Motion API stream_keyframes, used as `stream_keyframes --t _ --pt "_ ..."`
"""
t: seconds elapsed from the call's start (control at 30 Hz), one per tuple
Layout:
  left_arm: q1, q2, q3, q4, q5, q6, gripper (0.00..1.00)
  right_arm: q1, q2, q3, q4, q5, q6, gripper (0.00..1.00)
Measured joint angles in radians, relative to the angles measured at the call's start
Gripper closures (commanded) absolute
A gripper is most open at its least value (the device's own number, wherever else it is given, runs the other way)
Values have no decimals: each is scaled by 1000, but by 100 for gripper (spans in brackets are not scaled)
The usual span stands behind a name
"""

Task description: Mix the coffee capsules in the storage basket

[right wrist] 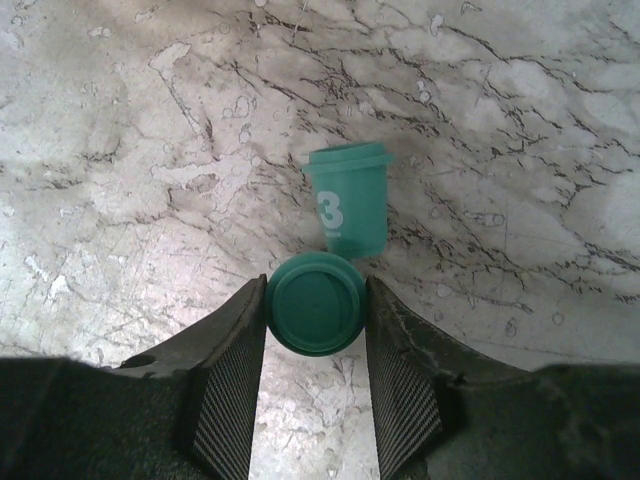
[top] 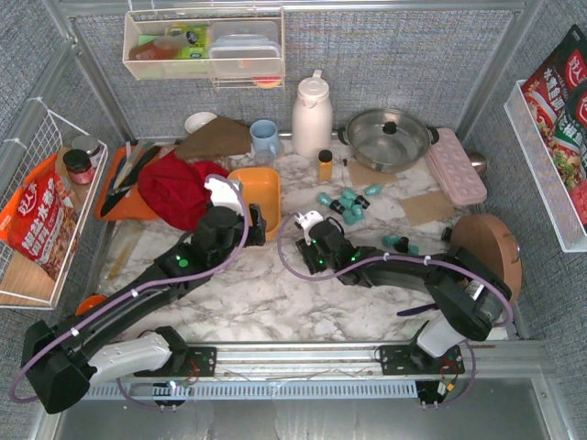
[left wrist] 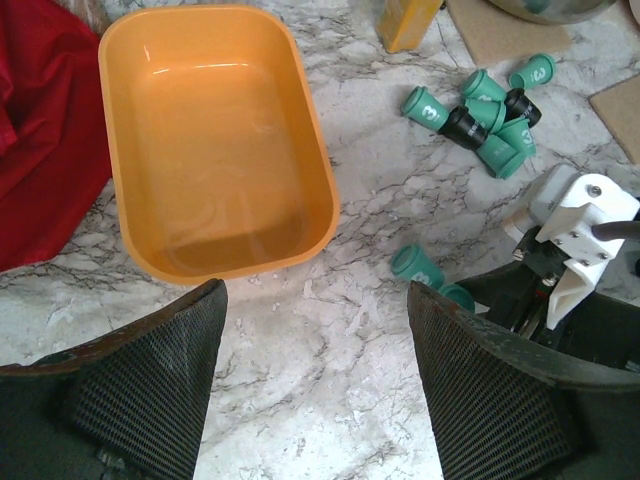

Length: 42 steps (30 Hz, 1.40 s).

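Observation:
The orange-yellow storage basket stands empty on the marble. My left gripper hovers just in front of it, open, with only bare marble between its fingers. To its right, my right gripper is shut on a teal coffee capsule, both pads against its sides. Another teal capsule lies on its side just beyond. Several teal and black capsules lie in a heap further back, and a few more to the right.
A red cloth lies left of the basket, over an orange cutting board. Behind stand a blue mug, a white thermos, an amber bottle, a steel pot and a pink egg tray. A round wooden board sits far right.

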Motion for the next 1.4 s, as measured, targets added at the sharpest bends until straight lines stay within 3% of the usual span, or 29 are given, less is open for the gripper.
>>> stream_keyframes --t 0.23,0.43,0.53,0.7,0.9,1.07,1.23,1.4 --pt "0 -27 -34 34 8 18 18 2 -109 6 -84 2 2 81" --pt "0 -63 -158 209 111 92 9 -11 -321 43 -229 21 5 81" --pt "0 -61 -243 346 226 184 1 -30 -422 89 -317 37 8 81" --pt "0 -18 -406 676 417 383 1 -61 -528 181 -463 39 25 81" --pt "-1 183 -503 1108 549 580 1 -66 -601 240 -537 -5 80 81" --pt "-2 399 -510 1454 654 689 12 -67 -616 246 -531 -77 146 81" --pt "-24 520 -443 1640 715 718 14 -67 -616 210 -486 -156 217 81" --pt "-57 569 -394 1709 745 736 14 -67 -624 166 -431 -198 262 81"
